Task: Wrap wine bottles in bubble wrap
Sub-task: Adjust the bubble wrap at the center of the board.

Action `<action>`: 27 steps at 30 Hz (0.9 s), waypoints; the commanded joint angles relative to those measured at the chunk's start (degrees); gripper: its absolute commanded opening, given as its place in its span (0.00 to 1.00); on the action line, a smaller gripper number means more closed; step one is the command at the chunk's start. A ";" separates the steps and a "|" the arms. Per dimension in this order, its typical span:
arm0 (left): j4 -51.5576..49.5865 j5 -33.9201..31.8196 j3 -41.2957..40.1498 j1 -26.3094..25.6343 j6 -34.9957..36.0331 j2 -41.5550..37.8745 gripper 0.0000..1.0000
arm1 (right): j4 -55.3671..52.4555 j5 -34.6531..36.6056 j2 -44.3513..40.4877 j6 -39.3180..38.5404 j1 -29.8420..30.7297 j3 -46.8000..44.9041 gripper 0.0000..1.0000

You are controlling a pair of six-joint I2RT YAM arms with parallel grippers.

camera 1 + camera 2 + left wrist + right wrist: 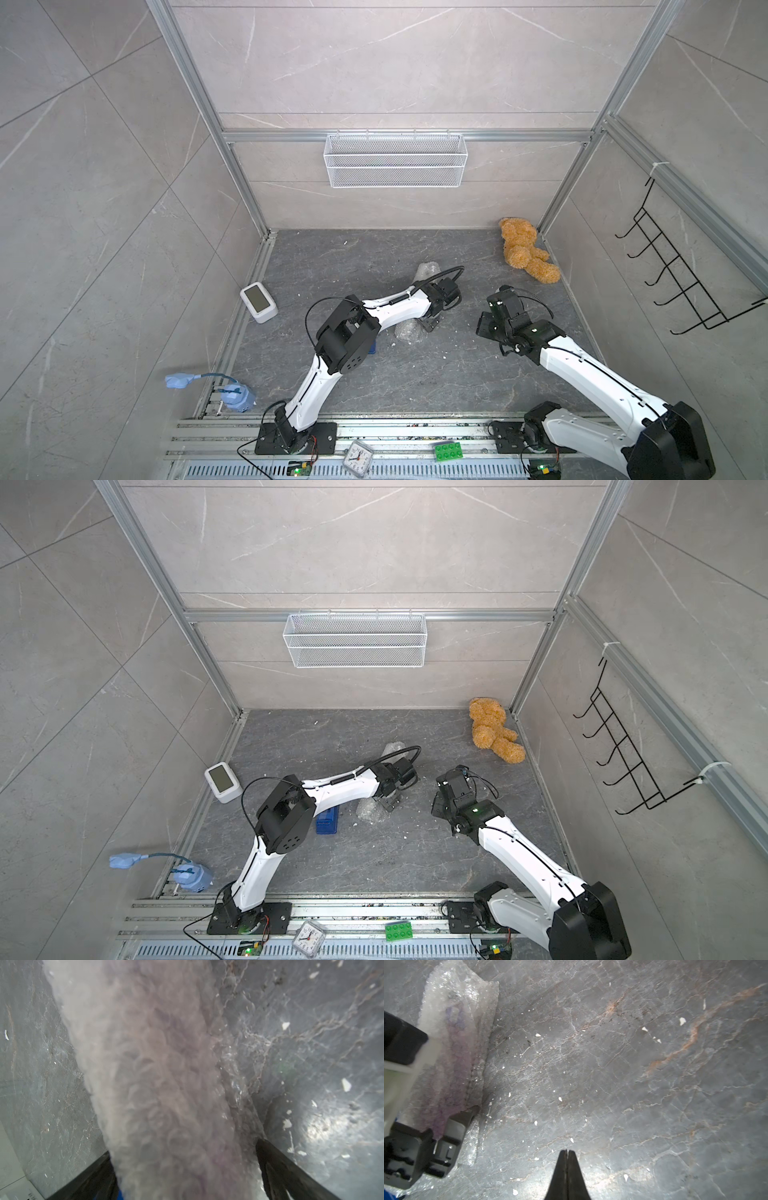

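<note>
Right up against the left wrist lens, the bubble wrap [162, 1084] is seen rolled into a fat tube, with a faint purple tint showing through the bubbles. The left gripper [182, 1147] is spread wide, with 1 finger parked on each side of the roll. Whether the roll is actually being touched can't be told. A loose flap of wrap is spread flat on the grey stone table [311, 1022] beside the tube.

From the right wrist, the wine bottle [453, 1076] is made out only as a purple smudge inside the wrap, lying on its side. The right gripper [566, 1152] is pinched fully together with nothing in it. It's held over bare table off to the side of the roll, not touching it.

In both top views the roll is found near the middle of the table, crossed by the left arm [395, 307], so only its 2 ends are shown. A blue tape dispenser [327, 818] is tucked near the closer end. A teddy bear [525, 251] is slumped in the far right corner, and a white mesh basket [395, 160] is hung on the back wall.
</note>
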 commanded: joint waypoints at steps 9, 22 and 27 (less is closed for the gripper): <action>-4.16 -5.39 1.64 -1.77 -5.52 -4.67 1.00 | 2.95 -3.80 1.87 0.07 -0.26 -1.23 0.00; -5.34 -6.60 1.86 -4.27 -9.88 -0.96 1.00 | 1.83 -3.84 0.59 -0.59 -0.29 -1.37 0.00; -7.26 -8.90 2.33 -4.29 -10.40 2.55 1.00 | 1.47 -3.82 -0.40 -0.50 -0.23 -1.76 0.00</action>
